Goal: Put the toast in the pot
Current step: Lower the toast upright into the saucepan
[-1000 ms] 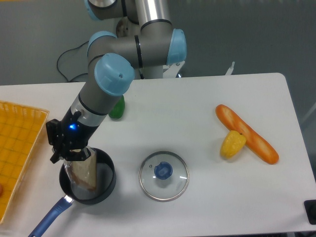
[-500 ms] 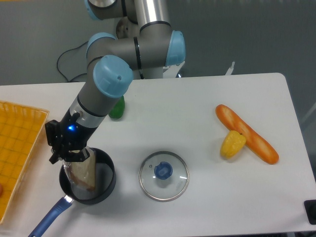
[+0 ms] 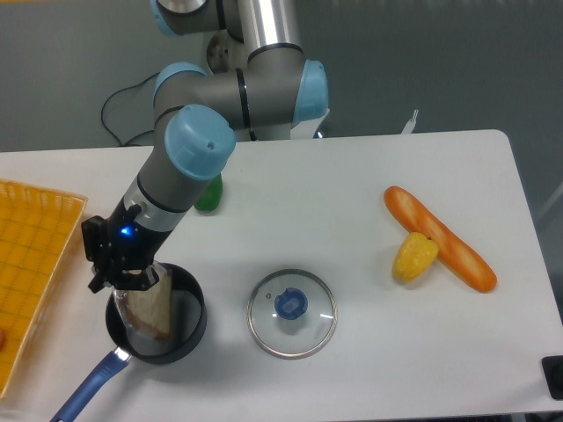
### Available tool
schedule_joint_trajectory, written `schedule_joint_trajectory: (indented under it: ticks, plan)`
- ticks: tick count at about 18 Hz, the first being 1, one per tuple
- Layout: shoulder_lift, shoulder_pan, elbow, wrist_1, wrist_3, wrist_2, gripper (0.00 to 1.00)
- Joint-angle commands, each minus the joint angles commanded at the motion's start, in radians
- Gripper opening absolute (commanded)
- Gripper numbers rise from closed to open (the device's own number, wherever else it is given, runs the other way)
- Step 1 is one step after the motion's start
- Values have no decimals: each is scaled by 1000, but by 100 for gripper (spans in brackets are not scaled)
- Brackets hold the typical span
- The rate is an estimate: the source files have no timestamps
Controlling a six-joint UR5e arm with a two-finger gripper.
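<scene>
The toast [image 3: 149,309], a pale slice with a brown crust in clear wrap, hangs from my gripper above the pot [image 3: 187,332], a small black saucepan with a grey inside and a blue handle running to the lower left. My gripper [image 3: 132,280] hangs right over the pot's left half. It is shut on the toast's top edge. The lower part of the slice hangs in the air above the pot.
A glass lid with a blue knob [image 3: 291,312] lies just right of the pot. An orange baguette [image 3: 440,239] and a yellow item [image 3: 414,256] lie at the right. A green object [image 3: 209,193] sits behind my arm. An orange tray [image 3: 31,264] fills the left edge.
The arm has barely moved. The toast stays above the pot, still gripped.
</scene>
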Motion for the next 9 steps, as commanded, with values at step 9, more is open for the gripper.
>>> schedule_joint_trajectory:
  ticks: [9]
  plan:
    - [-12,0,-6,0,95,2,0]
